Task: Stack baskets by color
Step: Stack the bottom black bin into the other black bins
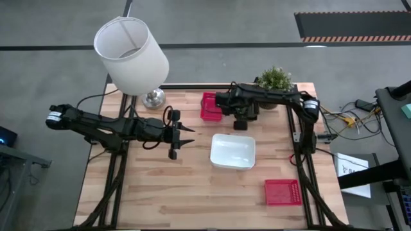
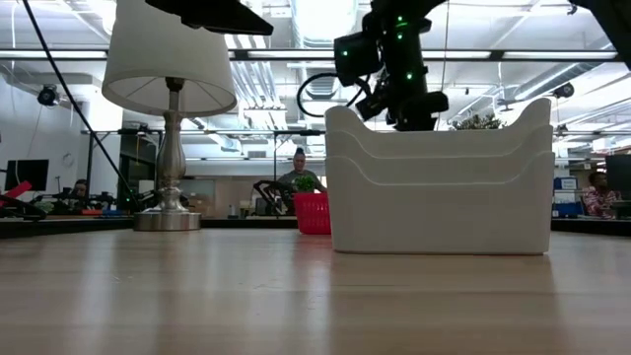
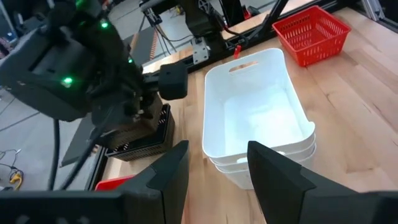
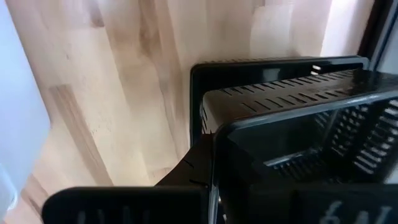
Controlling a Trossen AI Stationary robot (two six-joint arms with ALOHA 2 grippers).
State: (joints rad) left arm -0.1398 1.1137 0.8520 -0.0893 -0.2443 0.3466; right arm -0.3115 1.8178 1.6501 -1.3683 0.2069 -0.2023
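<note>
On the wooden tabletop (image 1: 167, 192), the right end effector (image 1: 240, 117) is pressed together on the rim of a black perforated plastic basket (image 4: 298, 130), holding it above a second black basket (image 4: 261, 65) that sits on the wood near the far edge, just beside a red mesh plastic basket (image 1: 210, 106). Stacked smooth white plastic baskets (image 1: 232, 151) stand near the middle, and another red mesh basket (image 1: 282, 192) lies well apart toward the near right corner. The left end effector (image 1: 183, 136) hovers left of the white stack, fingers spread and gripping nothing. A white-shaded lamp (image 1: 131, 54) and a potted green plant (image 1: 276, 79) stand along the far edge.
</note>
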